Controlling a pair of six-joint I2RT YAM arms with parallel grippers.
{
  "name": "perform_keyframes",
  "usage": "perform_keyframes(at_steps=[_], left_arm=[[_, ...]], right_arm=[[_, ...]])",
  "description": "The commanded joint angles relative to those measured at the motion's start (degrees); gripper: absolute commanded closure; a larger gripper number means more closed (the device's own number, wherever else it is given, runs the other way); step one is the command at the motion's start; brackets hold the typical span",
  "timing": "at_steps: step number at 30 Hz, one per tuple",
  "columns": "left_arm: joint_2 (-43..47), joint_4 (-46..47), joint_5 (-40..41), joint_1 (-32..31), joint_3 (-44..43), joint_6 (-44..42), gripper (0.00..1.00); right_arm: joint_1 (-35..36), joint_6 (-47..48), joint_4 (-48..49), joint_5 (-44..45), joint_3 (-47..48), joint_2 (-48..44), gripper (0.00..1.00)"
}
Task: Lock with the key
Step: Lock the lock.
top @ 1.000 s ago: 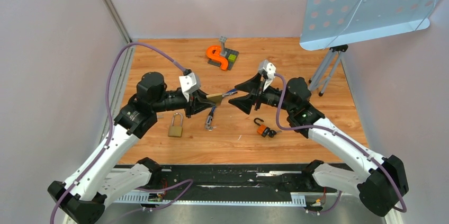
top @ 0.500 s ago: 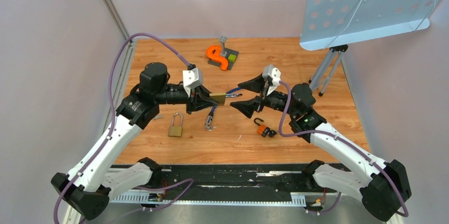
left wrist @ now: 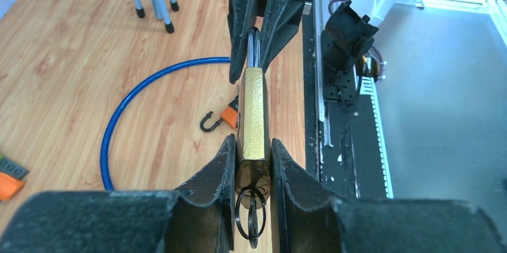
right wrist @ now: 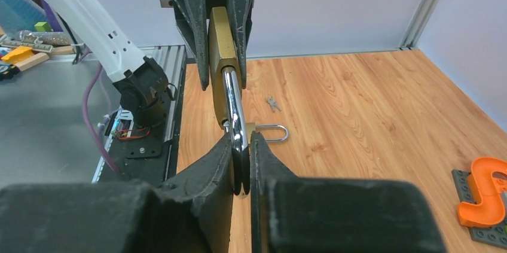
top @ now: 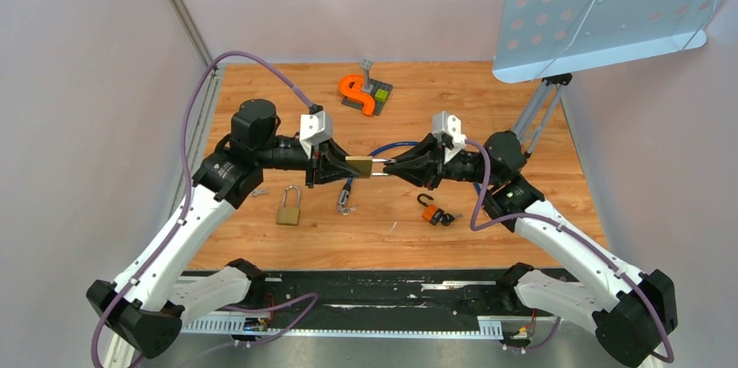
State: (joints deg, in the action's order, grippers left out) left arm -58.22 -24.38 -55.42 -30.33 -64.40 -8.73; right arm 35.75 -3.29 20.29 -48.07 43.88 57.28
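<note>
Mid-air between the arms: right claw has just closed on the shackle

Right claw (right wrist: 241, 139) is now clamped on the steel shackle (right wrist: 233, 100). One second ago it was spread wide around the end of the shackle; half a second ago it was still gaping. Left claw (left wrist: 254, 145) has the same grip as before, pinched on the flat sides of the brass padlock (left wrist: 254, 109). It holds the body level above the surface (top: 261, 107), shackle end pointing at the right arm.

Key (left wrist: 251, 217) hangs with its ring at the keyhole end, between the left fingers (left wrist: 224, 163) and behind their tips. It looks seated in the keyhole, but I can't confirm that. Both legs of the shackle show from above, but I can't tell whether it is pushed home or still popped.

What it means: the lock is now held at both ends, so the arms can press the shackle into the body against each other. That is likely the step in hand. Turning the key still lies ahead, and with both claws occupied one of them will probably have to let go and regrasp.

Further out, nothing has shifted. Blue cable (top: 399, 143) arcs just behind the lock. Second brass padlock (top: 290, 206) and loose keys (top: 345, 203) lie below the left claw. Small orange lock (top: 432, 213) lies under the right arm.
</note>
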Motion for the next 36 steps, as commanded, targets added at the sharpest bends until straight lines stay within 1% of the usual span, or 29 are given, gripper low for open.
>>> perform_keyframes(at_steps=[1, 2, 3, 4, 5, 6, 7, 8, 9, 13, 15, 17, 22, 29, 31, 36], left_arm=[[2.2, 10.0, -5.4, -0.3, -1.2, 3.5, 1.0], [2.5, 12.3, -5.6, -0.3, 0.0, 4.5, 1.0], [2.7, 13.8, -5.6, -0.3, 0.7, 7.0, 0.95], [3.1, 17.1, -5.3, -0.3, 2.2, 8.5, 0.91], [3.4, 19.0, -4.3, -0.3, 3.1, 11.9, 0.78], [3.9, 22.6, -3.5, -0.3, 5.1, 15.2, 0.73], [4.2, 24.7, -1.7, -0.3, 6.0, 16.7, 0.63], [4.8, 28.3, -0.8, -0.3, 7.8, 19.3, 0.58], [5.0, 29.6, 0.8, -0.3, 8.7, 20.5, 0.51], [6.2, 36.8, 4.6, -0.3, 13.0, 26.2, 0.43], [6.5, 38.9, 4.0, -0.3, 13.9, 28.0, 0.44], [6.8, 38.8, 3.9, -0.3, 14.4, 28.4, 0.44], [5.7, 40.8, 2.6, -0.3, 15.3, 30.4, 0.43], [3.4, 50.2, -1.0, -0.3, 17.5, 37.4, 0.44], [2.8, 51.2, -2.5, -0.3, 17.5, 38.3, 0.49], [2.7, 51.5, -2.5, -0.3, 17.6, 38.8, 0.59]], right_arm=[[0.2, -1.7, 1.8, -3.5, 2.9, 0.2, 0.88], [0.2, -2.5, 2.1, -3.3, 3.2, 0.3, 0.96], [0.2, -3.6, 2.4, -2.6, 3.6, 0.3, 0.99], [0.2, -5.0, 2.5, -1.4, 4.0, 0.2, 1.0], [0.2, -6.1, 2.6, -0.3, 4.3, 0.1, 1.0], [0.2, -7.3, 2.7, 0.9, 4.7, -0.1, 1.0], [0.2, -8.3, 2.9, 1.7, 4.8, -0.4, 1.0], [0.2, -9.0, 2.9, 2.3, 5.0, -0.7, 1.0], [0.2, -9.8, 3.1, 2.9, 5.0, -1.1, 1.0], [0.1, -11.4, 3.5, 3.6, 4.9, -3.1, 1.0], [0.2, -12.1, 3.7, 4.1, 4.8, -3.9, 1.0], [0.1, -12.5, 4.2, 4.6, 4.7, -4.7, 1.0], [0.2, -13.3, 6.1, 2.4, 4.1, -5.2, 1.0], [0.2, -13.7, 9.7, -2.3, 2.6, -6.0, 1.0], [0.2, -14.1, 10.6, -2.0, 2.3, -6.3, 1.0], [0.1, -14.0, 11.1, -2.3, 2.1, -6.3, 1.0]])
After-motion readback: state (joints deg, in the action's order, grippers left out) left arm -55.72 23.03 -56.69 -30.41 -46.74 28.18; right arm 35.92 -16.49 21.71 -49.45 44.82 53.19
